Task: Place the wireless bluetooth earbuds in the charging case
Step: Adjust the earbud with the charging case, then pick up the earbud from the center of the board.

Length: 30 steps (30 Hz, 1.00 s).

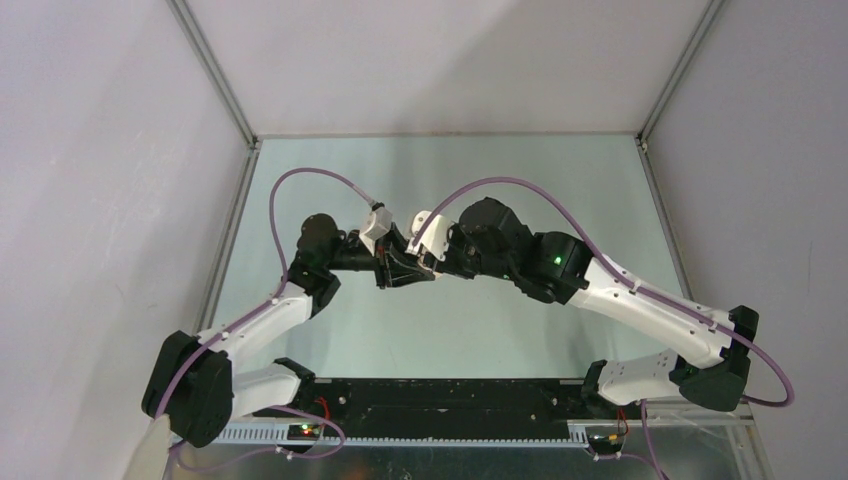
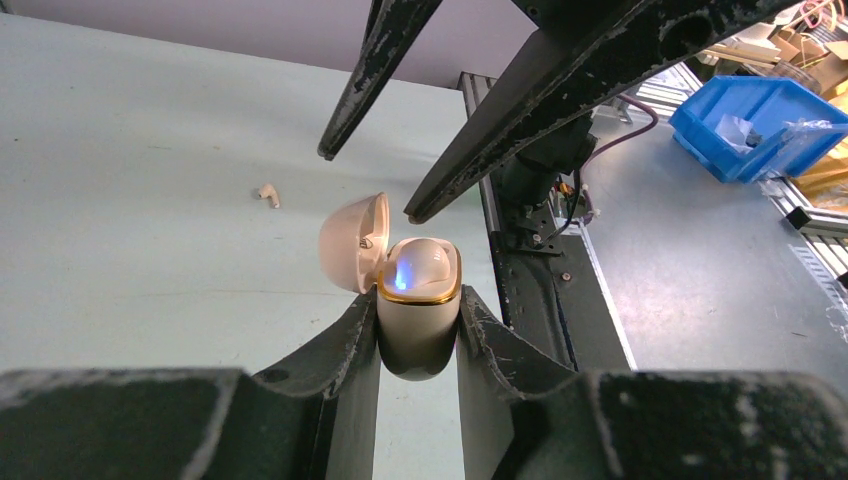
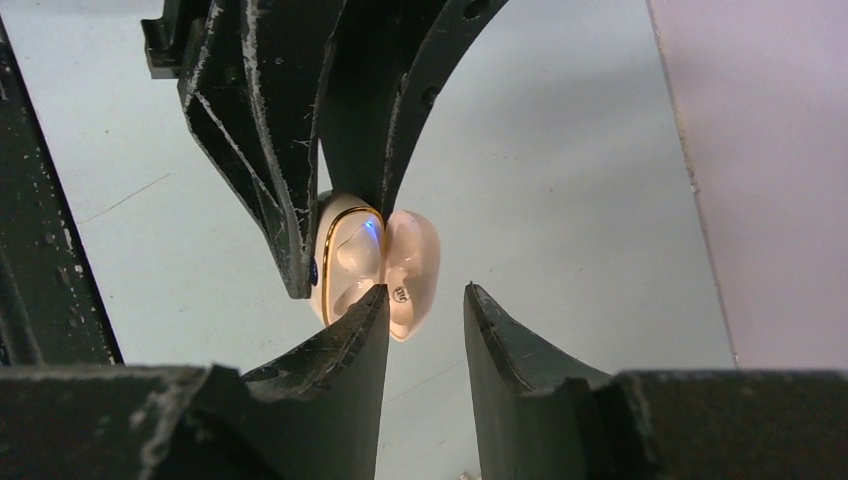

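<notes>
Tabletop [image 1: 450,330], midway between side edges: left gripper [image 2: 417,305] pinches the open charging case [image 2: 420,335] steady so the spread right gripper [image 3: 425,292] can load it.

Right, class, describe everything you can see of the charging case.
The charging case is a small, glossy, cream-coloured pod that looks like plastic, with a gold band round its mouth. Its hinged lid stands open to one side, and a blue light glows inside. The left gripper clamps its body from both sides.
</notes>
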Motion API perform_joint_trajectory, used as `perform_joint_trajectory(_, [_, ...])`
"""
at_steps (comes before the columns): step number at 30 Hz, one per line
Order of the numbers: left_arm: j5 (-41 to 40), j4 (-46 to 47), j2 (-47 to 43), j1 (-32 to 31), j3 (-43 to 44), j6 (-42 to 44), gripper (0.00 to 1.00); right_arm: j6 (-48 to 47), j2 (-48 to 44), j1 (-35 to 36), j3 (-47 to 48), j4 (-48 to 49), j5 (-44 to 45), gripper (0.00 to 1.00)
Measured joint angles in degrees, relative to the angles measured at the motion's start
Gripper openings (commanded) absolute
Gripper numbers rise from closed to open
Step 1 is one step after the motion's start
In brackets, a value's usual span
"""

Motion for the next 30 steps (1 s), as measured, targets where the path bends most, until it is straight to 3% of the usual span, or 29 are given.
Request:
perform_joint_trajectory(8, [-0.3,-0.2,-0.3,0.0,0.0,0.1,0.07,1.7,-0.7,-4.8,0.0,-0.4,-1.6,0.59])
perform_joint_trajectory(16, [-0.5,-0.2,-1.0,0.0,0.0,0.1,0.07,5.4,-7.4,-29.0,-0.4,-5.3,-12.1,0.68])
perform_joint_trajectory(21, [-0.5,-0.2,-1.5,0.0,0.0,0.1,0.07,4.9,-10.2,-40.1,-8.1,-8.7,-16.0,0.72])
perform_joint_trajectory(30, [-0.6,0.0,-2.4,0.0,0.0,0.0,0.08,0.3,-0.1,-59.5,-19.9,-12.8,-19.8,0.76])
